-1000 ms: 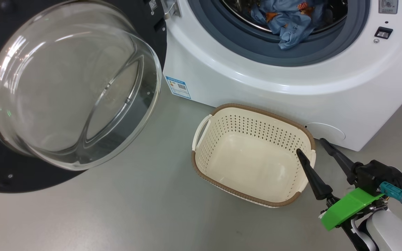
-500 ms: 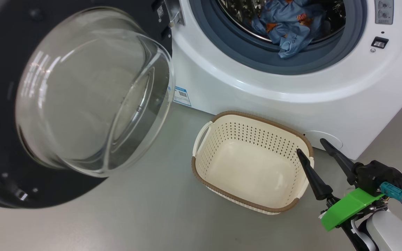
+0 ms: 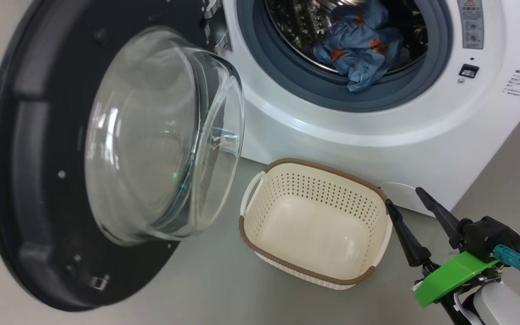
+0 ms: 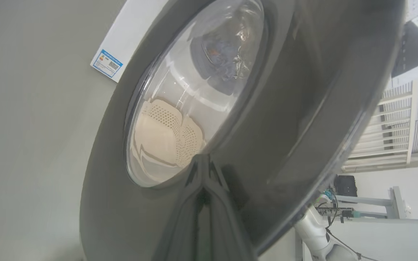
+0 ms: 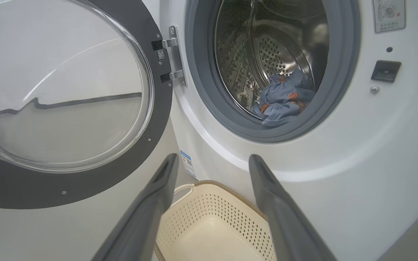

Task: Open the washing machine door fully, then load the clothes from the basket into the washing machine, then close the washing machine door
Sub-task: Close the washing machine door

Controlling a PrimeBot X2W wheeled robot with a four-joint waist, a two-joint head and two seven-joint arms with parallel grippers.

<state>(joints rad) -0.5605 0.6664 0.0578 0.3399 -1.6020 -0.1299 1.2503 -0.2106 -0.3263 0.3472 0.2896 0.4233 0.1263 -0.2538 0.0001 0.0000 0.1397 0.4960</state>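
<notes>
The washing machine door stands at the left, swung partway, its glass bowl bulging toward the white washing machine. Light blue clothes lie in the steel drum, one fold hanging over the grey gasket. The cream basket sits empty on the floor in front of the machine. My right gripper hovers open by the basket's right rim, and its fingers point toward the machine. In the left wrist view my left gripper is shut, tips pressed against the door's outer black face.
The door hinge is at the drum's left and the latch socket at its right. A blue label is stuck low on the machine front. Grey floor lies between door and basket. White railings stand behind the door.
The door has swung from wide open toward the machine, its bowl now seen more edge-on. The head camera has shifted too. The right gripper has moved a little, open.
</notes>
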